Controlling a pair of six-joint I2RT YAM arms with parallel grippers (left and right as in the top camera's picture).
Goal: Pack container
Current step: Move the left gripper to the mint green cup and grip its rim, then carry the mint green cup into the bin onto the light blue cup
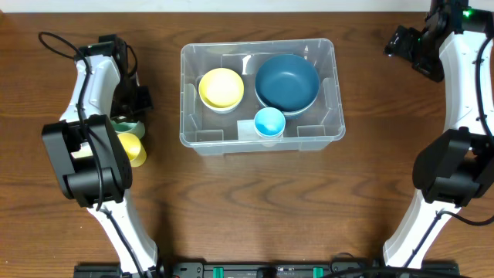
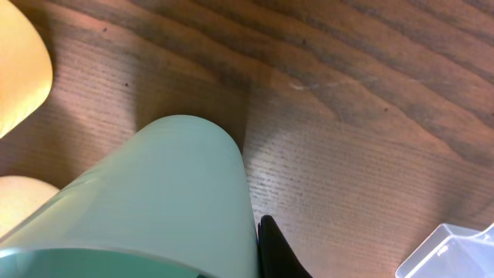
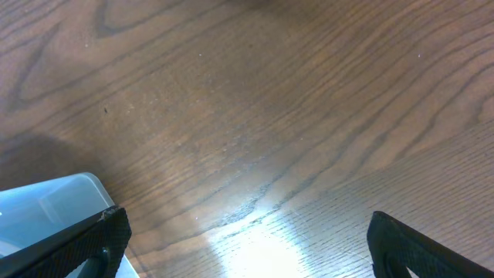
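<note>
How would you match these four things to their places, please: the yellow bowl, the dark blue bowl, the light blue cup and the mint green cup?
Things:
1. yellow bowl
2. dark blue bowl
3. light blue cup
4. mint green cup

Places:
A. inside the container, right part
B. outside the container, gripped by the left pincer
C. inside the container, middle, by the wall nearest the robot
D. inside the container, left part

Pairs: 1-D, 2-A, 3-C, 4-B
</note>
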